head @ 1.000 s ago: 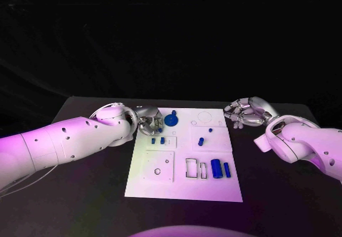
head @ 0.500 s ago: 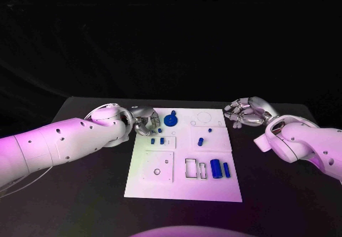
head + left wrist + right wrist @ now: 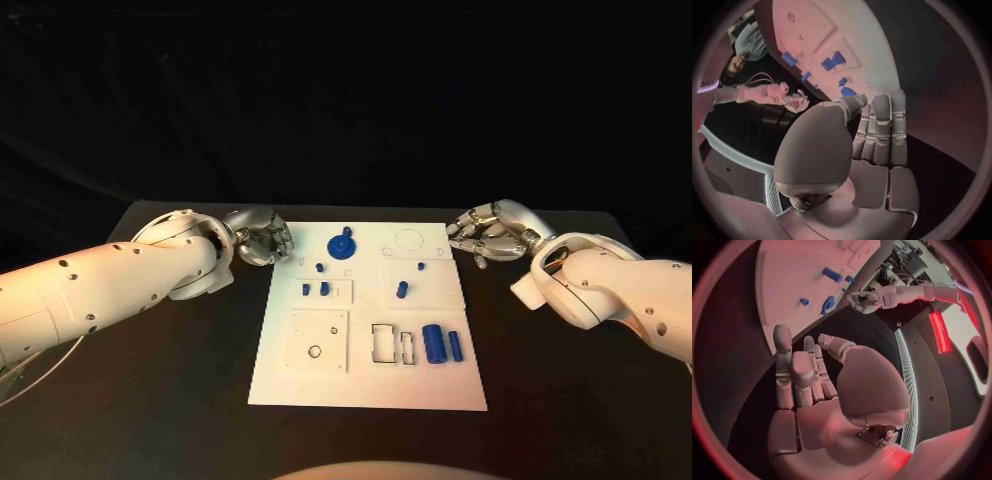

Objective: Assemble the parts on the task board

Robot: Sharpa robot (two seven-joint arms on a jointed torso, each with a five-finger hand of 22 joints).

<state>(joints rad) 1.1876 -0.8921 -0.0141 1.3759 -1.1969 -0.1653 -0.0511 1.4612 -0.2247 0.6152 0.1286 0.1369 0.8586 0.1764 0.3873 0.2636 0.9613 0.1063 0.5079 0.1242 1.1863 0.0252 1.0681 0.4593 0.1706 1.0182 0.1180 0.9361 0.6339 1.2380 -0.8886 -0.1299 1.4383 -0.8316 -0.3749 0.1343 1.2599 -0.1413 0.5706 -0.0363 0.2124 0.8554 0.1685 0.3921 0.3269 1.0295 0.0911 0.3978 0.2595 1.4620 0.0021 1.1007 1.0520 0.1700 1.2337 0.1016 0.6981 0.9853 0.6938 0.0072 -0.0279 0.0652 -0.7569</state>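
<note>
The white task board lies in the middle of the black table. A round blue part sits near its far edge. Several small blue pegs stand in the middle rows, and two blue cylinders lie near the front right. My left hand hovers just off the board's far left corner; its fingers are partly curled with nothing in them. My right hand is beside the far right corner, off the board, fingers loosely extended and holding nothing. The board and blue parts lie beyond the left fingertips.
Bare black table flanks the board on both sides and in front. Empty rectangular slots and a square plate with a small hole occupy the board's front half. The right wrist view shows my left hand across the board.
My left hand has drawn back leftward, away from the round blue part and off the board's edge. The round part stays on the board. The right hand has barely moved.
</note>
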